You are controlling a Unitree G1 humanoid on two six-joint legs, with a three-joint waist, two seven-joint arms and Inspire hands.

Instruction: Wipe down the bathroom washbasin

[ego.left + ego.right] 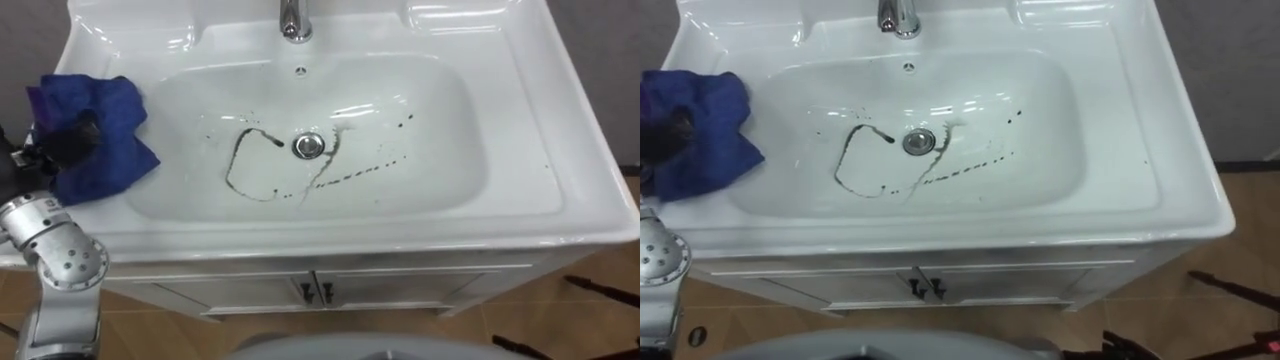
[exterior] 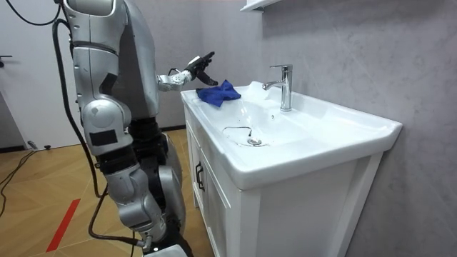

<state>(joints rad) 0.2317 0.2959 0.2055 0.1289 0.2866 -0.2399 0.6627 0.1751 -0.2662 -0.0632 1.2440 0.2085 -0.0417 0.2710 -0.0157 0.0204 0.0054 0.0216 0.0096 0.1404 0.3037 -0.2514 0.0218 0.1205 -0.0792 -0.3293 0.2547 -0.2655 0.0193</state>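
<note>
White basin [image 1: 450, 120] — dark streaks [image 1: 232, 170] around drain [image 1: 309, 146], blue cloth [image 1: 115, 150] on left rim, left robot hand [image 1: 68, 138] over it

The place looks like a bathroom or washroom: a white ceramic basin [image 1: 560, 150] with a chrome tap [image 2: 285, 86] at its far edge sits on a white vanity cabinet [image 1: 400, 283] against a grey wall [image 2: 357, 50], above wood-patterned flooring [image 2: 43, 185].

Cloth [image 1: 105, 140] on left rim of basin [image 1: 500, 150], left hand [image 1: 68, 138] at cloth's outer edge, drain [image 1: 309, 146] mid-bowl, streaks [image 1: 245, 170] left and right of drain, faucet [image 1: 293, 20] behind, cabinet doors [image 1: 400, 285] below.
</note>
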